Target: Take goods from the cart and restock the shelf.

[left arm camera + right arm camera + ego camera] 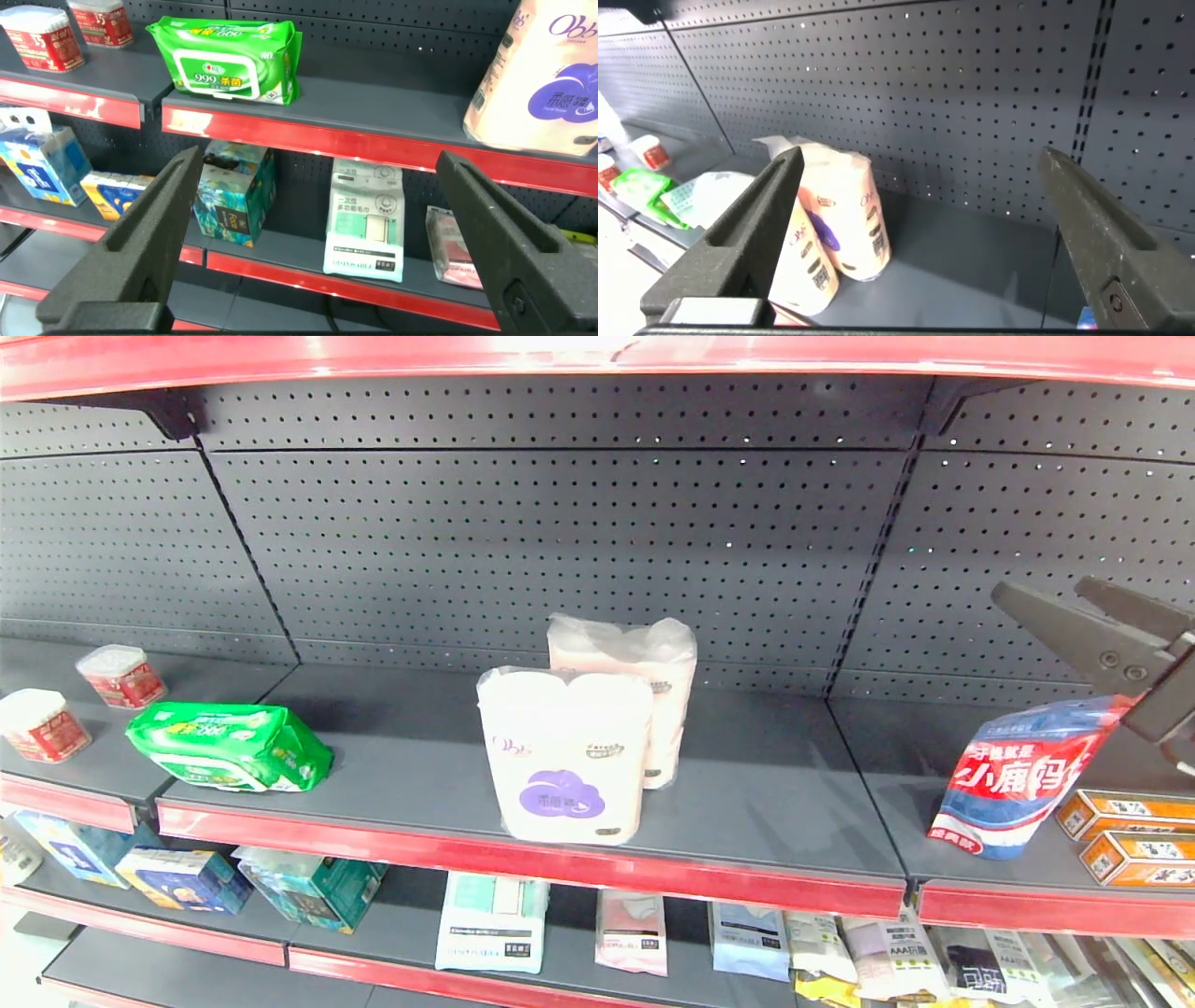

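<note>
R gripper (1036,586) hangs at the R end of the shelf (766,775), jaws spread wide, nothing betw them. The blue-red bag (1018,775) stands on the board just below it & a bit to the L, apart from the fingers. Its long axis is upright, top leaning toward the gripper. Looks set down & let go, tho that's my read. L gripper (320,159) is also wide apart & empty, low, facing the tier under the green wipes pack (229,745). 2 roll packs (565,756) sit mid-shelf, 1 behind the other, the front 1 near the red lip. If the bag needs straightening, R arm is far nearer: come from above, closing across its top. Otherwise both arms are free for the next item from the cart, & the bare board betw roll packs & bag would take it.
</note>
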You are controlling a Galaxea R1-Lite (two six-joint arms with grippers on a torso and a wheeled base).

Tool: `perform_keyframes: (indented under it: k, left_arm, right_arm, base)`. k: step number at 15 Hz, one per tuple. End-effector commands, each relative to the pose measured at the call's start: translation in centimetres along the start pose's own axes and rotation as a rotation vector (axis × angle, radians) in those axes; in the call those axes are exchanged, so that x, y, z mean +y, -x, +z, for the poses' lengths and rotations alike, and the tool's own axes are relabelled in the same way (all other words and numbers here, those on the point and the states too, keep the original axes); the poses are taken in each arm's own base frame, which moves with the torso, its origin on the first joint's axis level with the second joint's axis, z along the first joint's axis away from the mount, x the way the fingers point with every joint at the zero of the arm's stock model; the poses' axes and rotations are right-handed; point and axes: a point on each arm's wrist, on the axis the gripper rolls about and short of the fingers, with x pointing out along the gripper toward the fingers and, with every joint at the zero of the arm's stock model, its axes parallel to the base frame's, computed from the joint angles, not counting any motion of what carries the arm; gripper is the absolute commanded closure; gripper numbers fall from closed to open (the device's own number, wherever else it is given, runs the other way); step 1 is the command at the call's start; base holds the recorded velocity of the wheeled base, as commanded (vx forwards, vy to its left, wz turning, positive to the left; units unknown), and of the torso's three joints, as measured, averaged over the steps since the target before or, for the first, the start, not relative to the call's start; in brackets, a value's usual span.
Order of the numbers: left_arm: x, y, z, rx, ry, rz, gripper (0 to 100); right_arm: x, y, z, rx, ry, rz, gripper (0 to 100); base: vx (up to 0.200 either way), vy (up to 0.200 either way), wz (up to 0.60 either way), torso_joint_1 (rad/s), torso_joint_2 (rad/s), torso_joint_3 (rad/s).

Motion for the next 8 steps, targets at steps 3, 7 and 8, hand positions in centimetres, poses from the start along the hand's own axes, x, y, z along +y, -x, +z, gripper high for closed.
perform_keyframes:
  k: [3, 7, 8]
  left_arm:
    - [0.00, 0.00, 0.00, 0.000, 0.000, 0.001, 0]
    - [0.00, 0.00, 0.02, -0.002, 0.000, 0.000, 0]
    - [0.00, 0.00, 0.00, 0.000, 0.000, 0.001, 0]
  right_arm:
    - [0.03, 0.37, -0.03, -0.003, 0.002, 0.007, 0]
    - [0.13, 0.80, -0.01, -0.006, 0.003, 0.019, 0]
    - [0.18, 1.00, 0.14, -0.013, 0.005, 0.029, 0]
  base:
    - [0.000, 0.000, 0.00, 0.000, 0.00, 0.000]
    - [0.000, 0.000, 0.00, 0.000, 0.00, 0.000]
    - [0.000, 0.000, 0.00, 0.000, 0.00, 0.000]
